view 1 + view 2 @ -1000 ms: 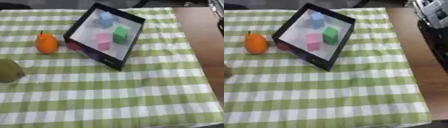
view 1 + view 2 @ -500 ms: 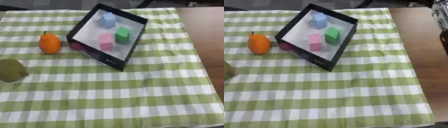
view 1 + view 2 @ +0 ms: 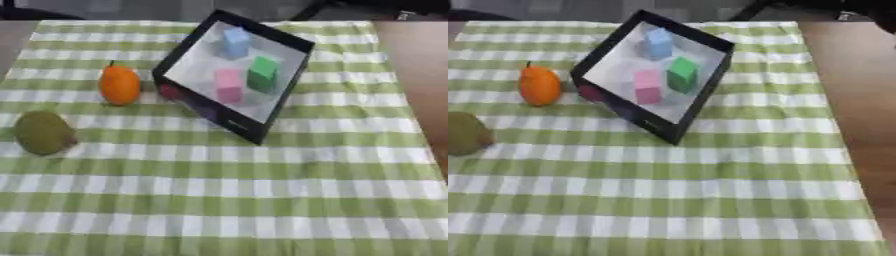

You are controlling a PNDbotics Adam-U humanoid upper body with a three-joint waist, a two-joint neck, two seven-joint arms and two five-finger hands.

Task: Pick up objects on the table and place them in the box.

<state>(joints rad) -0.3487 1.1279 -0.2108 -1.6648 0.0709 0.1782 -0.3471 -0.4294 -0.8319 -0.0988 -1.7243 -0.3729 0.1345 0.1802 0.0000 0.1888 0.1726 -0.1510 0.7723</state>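
In box [image 3: 278, 95]: blue [image 3: 235, 42], green [image 3: 262, 74], pink [image 3: 228, 85] blocks. Left on surface: orange [image 3: 120, 85], a greenish fruit, perhaps kiwi [image 3: 42, 132]. My hands: out of view, state unknown.

checked cloth [image 3: 262, 200], box [image 3: 262, 131], orange fruit [image 3: 120, 85], green fruit [image 3: 42, 132]

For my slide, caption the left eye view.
Three blocks in the box; orange and green fruit wait on the checked cloth.

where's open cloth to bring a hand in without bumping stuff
The near half of the checked cloth, below the box, is bare, as is the strip on its right. It is crowded at left: the orange fruit is close beside the box, the green fruit near the cloth edge.
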